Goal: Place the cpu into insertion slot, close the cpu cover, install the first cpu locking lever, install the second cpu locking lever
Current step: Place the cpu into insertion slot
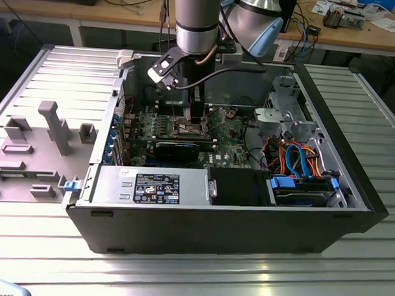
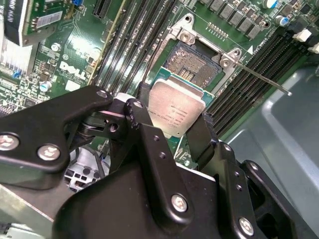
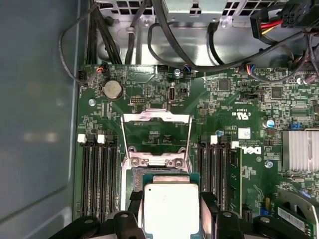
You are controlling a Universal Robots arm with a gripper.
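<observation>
Pincer (image 2: 174, 115) clamped on the cpu (image 2: 177, 102), one finger on each of two opposite edges. Cpu held just over the insertion slot (image 2: 193, 67), not seated; the slot's dark centre is partly uncovered. Cpu cover (image 3: 156, 117) stands open, off the slot. Exterior view: pincer (image 1: 196, 119) inside the open computer case (image 1: 214, 226), at 12 o'clock of the long black card (image 1: 178, 148).

I see: ribbed metal table (image 1: 199, 278) w/ light glare at front | wooden bench (image 1: 370, 41) at back, cables + clutter on top | grey fixture plate (image 1: 28, 161) on table, exterior view's left
</observation>
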